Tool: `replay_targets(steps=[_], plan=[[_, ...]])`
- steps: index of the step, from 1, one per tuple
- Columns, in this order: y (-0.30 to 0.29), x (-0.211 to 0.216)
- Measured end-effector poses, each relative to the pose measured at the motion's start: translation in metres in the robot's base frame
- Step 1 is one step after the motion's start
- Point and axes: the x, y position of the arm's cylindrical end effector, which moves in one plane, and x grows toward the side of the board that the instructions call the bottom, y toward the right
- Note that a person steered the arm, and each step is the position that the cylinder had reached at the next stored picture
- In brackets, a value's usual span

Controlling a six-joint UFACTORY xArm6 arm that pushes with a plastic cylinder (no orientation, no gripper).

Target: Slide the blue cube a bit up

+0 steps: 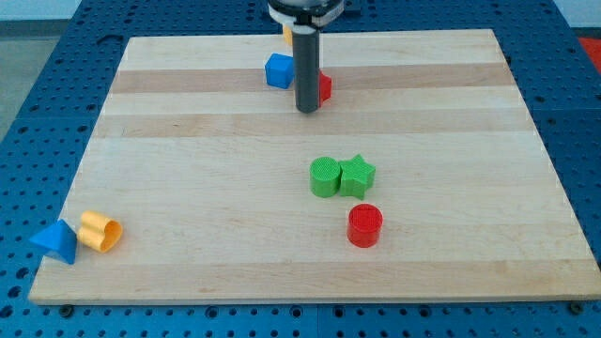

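The blue cube sits near the view's top, left of centre, on the wooden board. My dark rod comes down from the top and its tip rests on the board just right of and below the blue cube, close to it. A red block is partly hidden behind the rod on its right. A small orange block peeks out behind the rod at the top edge.
A green cylinder and a green star touch near the middle. A red cylinder stands below them. A blue triangular block and a yellow-orange block lie at the bottom left corner.
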Motion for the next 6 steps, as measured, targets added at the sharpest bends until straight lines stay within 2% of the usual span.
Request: replay_targets(steps=[2, 3, 4, 5, 6], plan=[[0.006, -0.044], [0.012, -0.027], [-0.01, 0.014], [-0.06, 0.013], [-0.068, -0.027]])
